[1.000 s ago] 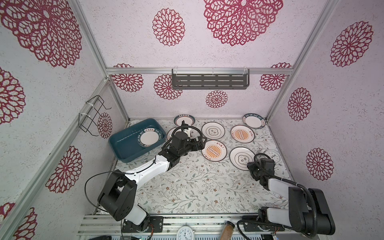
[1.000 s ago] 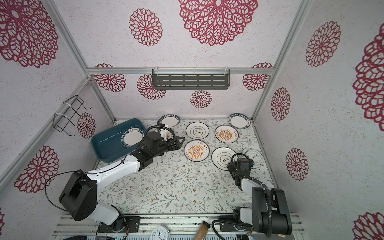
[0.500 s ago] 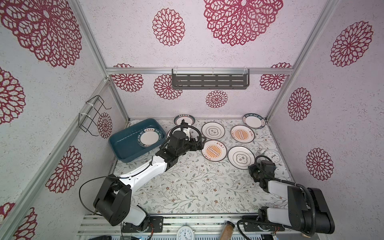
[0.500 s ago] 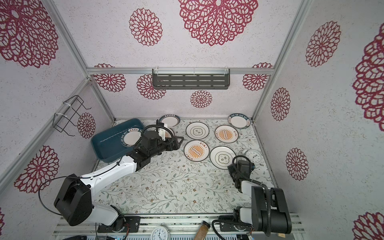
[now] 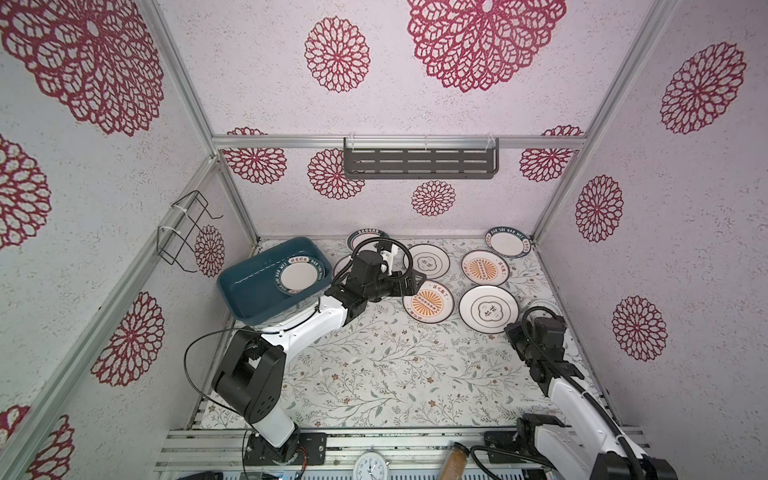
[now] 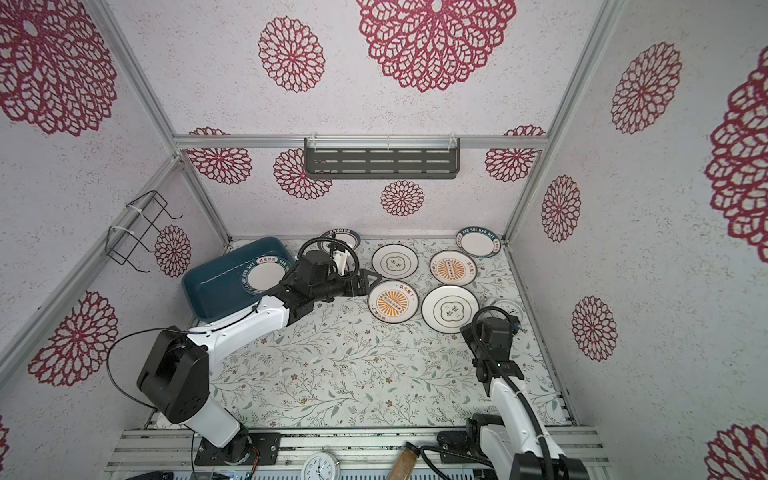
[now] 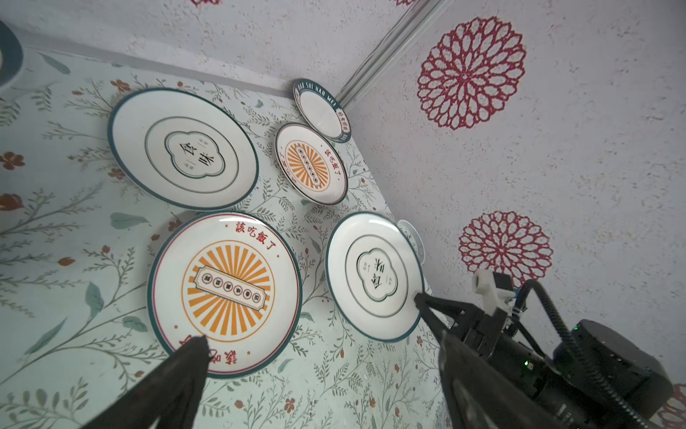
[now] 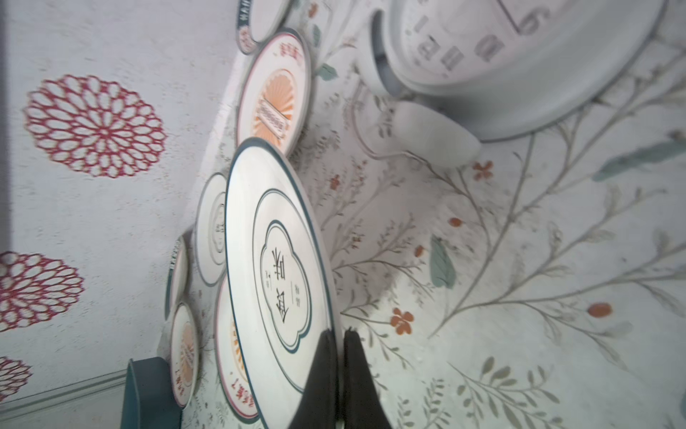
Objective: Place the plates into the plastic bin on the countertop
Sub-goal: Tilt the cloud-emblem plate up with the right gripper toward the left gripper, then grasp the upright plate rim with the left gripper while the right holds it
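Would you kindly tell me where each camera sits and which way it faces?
Top views: overhead, looking down at the countertop; left arm and right arm show.
Left wrist: above the countertop, facing the sunburst plate; open left gripper shows.
Right wrist: low, facing the ring plate; right gripper pinches its rim.
Both wrist views share the ring plate.

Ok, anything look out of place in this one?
A small white clock sits face-up on the countertop by the right wall, next to the ringed plate whose rim the right gripper has its fingers shut on. It is no plate. Nothing spilled or broken shows.
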Robot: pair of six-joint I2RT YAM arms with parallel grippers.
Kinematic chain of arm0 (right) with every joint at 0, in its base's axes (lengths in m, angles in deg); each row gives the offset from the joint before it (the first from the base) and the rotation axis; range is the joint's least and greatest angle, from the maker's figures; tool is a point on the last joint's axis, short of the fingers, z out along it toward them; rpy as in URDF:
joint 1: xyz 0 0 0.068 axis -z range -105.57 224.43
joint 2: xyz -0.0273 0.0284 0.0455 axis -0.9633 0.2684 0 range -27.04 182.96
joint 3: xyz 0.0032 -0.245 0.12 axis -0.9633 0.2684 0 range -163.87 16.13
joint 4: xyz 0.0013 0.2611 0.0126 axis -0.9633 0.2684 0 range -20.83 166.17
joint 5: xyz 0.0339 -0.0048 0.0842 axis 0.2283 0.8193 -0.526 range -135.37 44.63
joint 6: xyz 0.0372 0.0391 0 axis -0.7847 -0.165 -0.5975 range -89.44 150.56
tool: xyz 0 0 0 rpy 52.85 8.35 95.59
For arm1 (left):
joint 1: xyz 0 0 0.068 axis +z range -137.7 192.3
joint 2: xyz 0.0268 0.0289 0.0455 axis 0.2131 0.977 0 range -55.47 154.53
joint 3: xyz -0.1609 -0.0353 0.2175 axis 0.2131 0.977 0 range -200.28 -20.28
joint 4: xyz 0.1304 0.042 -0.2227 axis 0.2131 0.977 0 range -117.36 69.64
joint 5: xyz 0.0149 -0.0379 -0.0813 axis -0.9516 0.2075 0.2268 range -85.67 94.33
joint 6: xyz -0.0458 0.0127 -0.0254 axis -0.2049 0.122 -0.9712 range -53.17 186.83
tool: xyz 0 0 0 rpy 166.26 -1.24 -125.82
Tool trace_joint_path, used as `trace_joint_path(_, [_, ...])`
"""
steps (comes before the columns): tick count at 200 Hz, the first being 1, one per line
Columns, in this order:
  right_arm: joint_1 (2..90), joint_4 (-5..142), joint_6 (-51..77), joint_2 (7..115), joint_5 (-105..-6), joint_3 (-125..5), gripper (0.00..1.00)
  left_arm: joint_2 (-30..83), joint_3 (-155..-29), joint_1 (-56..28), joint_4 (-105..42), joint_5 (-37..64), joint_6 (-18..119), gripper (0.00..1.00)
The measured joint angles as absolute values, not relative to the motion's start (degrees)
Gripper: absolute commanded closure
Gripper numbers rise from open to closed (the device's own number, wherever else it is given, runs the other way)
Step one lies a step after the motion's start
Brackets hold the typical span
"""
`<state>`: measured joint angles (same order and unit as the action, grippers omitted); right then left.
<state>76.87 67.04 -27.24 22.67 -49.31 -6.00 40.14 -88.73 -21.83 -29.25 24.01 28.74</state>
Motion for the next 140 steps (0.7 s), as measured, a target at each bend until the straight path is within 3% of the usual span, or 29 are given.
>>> trace_joint_path(44, [75.58, 65.12, -25.82, 22.61, -54.16, -10.08, 1.0, 42.87, -91.28, -21.89, -26.03, 27.2, 29.29, 0.01])
trace_joint_path(87, [68.78, 63.24, -24.51, 29.01, -56.2, -14.98, 1.0, 43.64, -91.72, -22.04, -25.58, 28.84, 29.18, 0.05])
trace_joint_path(140, [64.1, 58.63, -23.99, 34.13, -59.65, -19.64, 1.0, 46.85, -96.33, -22.04, -23.83, 30.88, 28.42, 0.29])
